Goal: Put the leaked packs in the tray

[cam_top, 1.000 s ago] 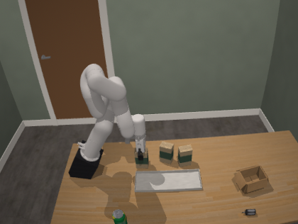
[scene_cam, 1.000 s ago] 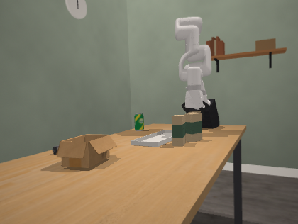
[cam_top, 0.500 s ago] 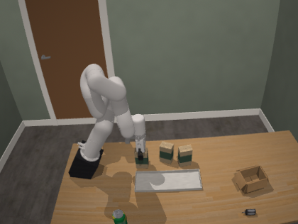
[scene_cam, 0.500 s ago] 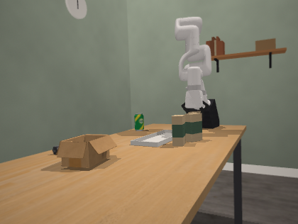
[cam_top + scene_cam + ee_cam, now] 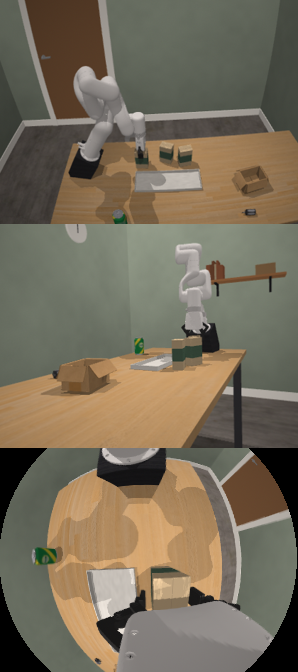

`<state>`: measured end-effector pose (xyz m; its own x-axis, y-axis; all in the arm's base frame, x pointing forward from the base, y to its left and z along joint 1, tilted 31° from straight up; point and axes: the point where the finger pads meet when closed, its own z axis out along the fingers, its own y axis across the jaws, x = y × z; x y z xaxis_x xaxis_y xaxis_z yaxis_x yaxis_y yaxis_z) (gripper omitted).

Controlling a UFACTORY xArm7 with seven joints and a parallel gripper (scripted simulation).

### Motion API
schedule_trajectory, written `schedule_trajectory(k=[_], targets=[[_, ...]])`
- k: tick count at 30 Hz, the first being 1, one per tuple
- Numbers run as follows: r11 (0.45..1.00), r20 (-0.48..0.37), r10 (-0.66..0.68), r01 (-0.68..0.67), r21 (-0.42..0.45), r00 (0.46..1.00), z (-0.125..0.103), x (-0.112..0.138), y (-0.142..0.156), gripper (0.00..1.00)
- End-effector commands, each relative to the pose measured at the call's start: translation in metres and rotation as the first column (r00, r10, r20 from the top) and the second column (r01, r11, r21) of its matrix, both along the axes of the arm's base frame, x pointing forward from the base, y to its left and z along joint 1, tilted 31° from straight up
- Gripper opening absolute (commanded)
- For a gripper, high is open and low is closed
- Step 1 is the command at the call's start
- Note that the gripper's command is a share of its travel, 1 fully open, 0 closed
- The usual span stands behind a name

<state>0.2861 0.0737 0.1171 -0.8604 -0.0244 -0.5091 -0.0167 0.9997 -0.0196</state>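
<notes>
Three tan coffee packs with green bands stand in a row behind the tray. My gripper is open and straddles the left pack, with a finger on each side of it. The wrist view shows that pack's tan top between the dark fingers. The middle pack and the right pack stand upright to the right. In the exterior view two packs stand in front of the gripper, and the left pack is hidden behind them. The shallow white tray lies empty in front of the row.
An open cardboard box sits at the right of the table. A green can stands near the front edge. A small dark object lies at the front right. The arm's black base is at the table's left end.
</notes>
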Motion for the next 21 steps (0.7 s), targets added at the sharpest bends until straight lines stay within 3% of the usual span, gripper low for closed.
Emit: schedule_trajectory(k=[1,7,21], targets=[[1.0,-0.001,0.0,0.0,-0.001,1.0,0.021,-0.013,0.0,0.87],[1.0,-0.001,0.0,0.0,-0.001,1.0,0.049,-0.029,0.0,0.87],[1.0,-0.001,0.0,0.0,-0.001,1.0,0.066,-0.039,0.0,0.87]])
